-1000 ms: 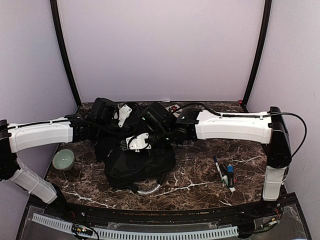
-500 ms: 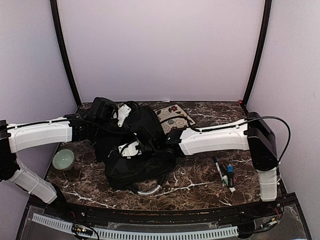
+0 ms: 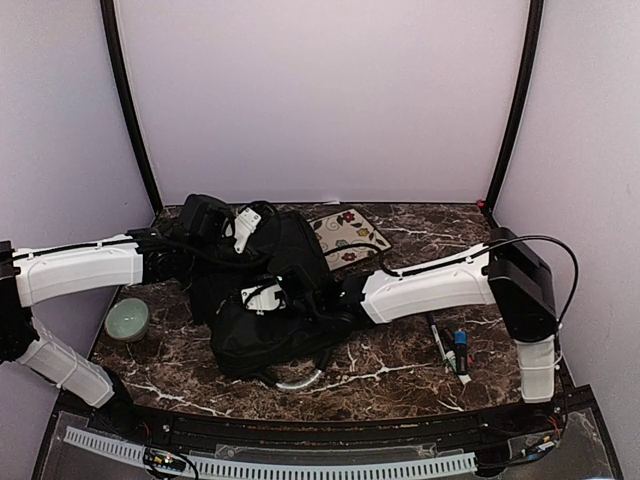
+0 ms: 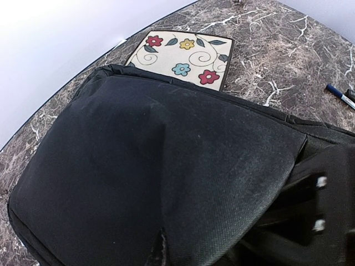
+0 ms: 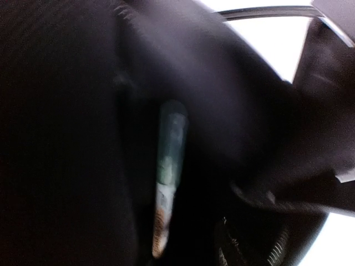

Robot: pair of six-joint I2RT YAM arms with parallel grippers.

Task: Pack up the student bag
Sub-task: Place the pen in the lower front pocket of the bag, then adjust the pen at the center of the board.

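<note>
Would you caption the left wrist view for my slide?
Black student bag fills the frame; floral-patterned flat item on table beyond.

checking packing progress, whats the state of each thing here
large black fabric student bag: lying on table, upper part lifted
left gripper: shut, pinching bag fabric
right gripper: at bag's mouth, jaws hidden
flat floral cloth mat: flat on table, unpacked
pale green round bowl: upright on table
thin blue-tipped pens: lying loose on table

- L gripper [image 3: 258,228] is clamped on the raised rear flap of the student bag [image 3: 275,335].
- R gripper [image 3: 255,298] sits low at the bag's mouth; I can't tell how its jaws stand.
- Green bowl [image 3: 127,320] is left of the bag, apart from it.
- Floral mat [image 3: 348,235] lies behind the bag to the right.
- Pens [image 3: 450,348] lie by my R arm's base.
</note>
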